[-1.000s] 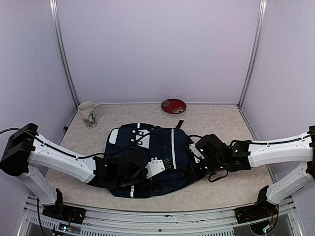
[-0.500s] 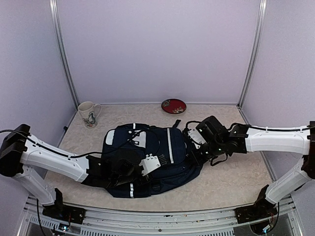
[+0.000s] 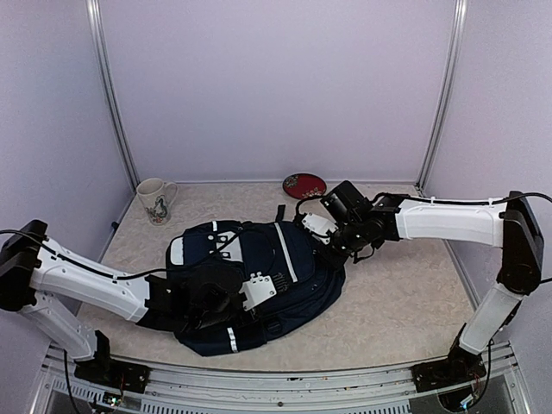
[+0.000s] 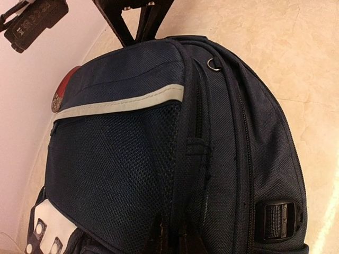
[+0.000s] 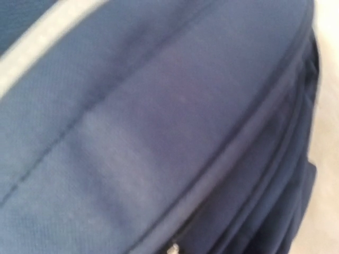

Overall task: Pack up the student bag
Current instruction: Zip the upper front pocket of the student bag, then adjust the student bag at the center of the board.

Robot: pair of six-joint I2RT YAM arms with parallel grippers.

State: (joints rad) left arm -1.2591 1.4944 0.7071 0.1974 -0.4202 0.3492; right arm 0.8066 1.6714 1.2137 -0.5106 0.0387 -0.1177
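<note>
Both sets are closed: left fingers [image 4: 157, 238] pinching a seam of the student bag [image 3: 259, 285], right fingers [image 3: 336, 246] at its 2 o'clock edge, hold unclear. Within a second the bag slid toward 9 o'clock across the bench [image 3: 405, 293]. To me that is repositioning, not packing yet.

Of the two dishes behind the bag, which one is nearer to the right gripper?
The red plate, just behind the right gripper; the white mug stands far left.

Both arms wore smooth white link shells between bulky black joint housings. Thin black cables [image 3: 138, 275] ran along the left arm [image 3: 86, 280] and the right arm [image 3: 444, 220]. Their bases [image 3: 108, 373] were black.
</note>
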